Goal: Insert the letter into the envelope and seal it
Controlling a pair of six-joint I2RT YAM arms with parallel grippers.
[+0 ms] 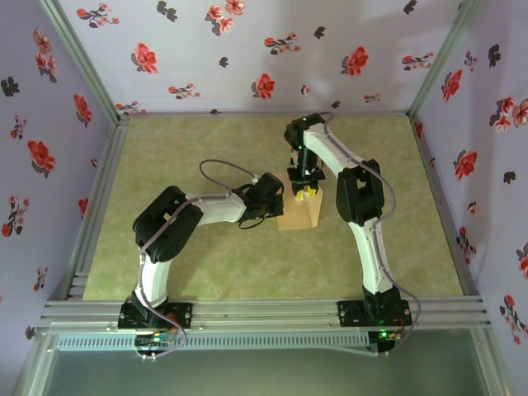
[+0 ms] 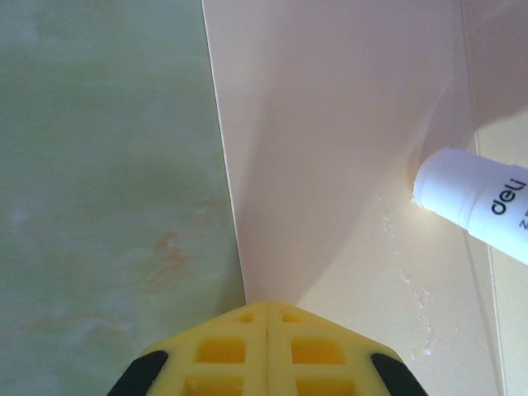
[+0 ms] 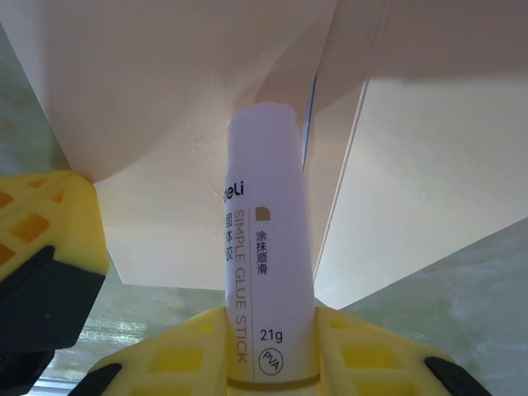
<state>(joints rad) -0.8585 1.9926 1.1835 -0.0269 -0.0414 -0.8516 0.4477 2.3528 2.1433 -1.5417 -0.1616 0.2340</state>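
The glue stick (image 3: 264,247) runs off the bottom edge, and the top view shows the envelope (image 1: 299,219) partly covered

Envelope, mid-table, flap open.
Tan envelope (image 1: 299,213) lies flat, slightly right of centre; a thin blue letter (image 3: 311,111) edge shows at its mouth.

One green-topped table (image 1: 206,272) carries two white robot arms, the left arm (image 1: 177,223) and the right arm (image 1: 363,206). They bear two yellow-fingered grippers, the left gripper (image 2: 268,318) and the right gripper (image 3: 268,338). Also counted: one tan envelope (image 1: 301,213) and one white glue stick (image 3: 264,231).
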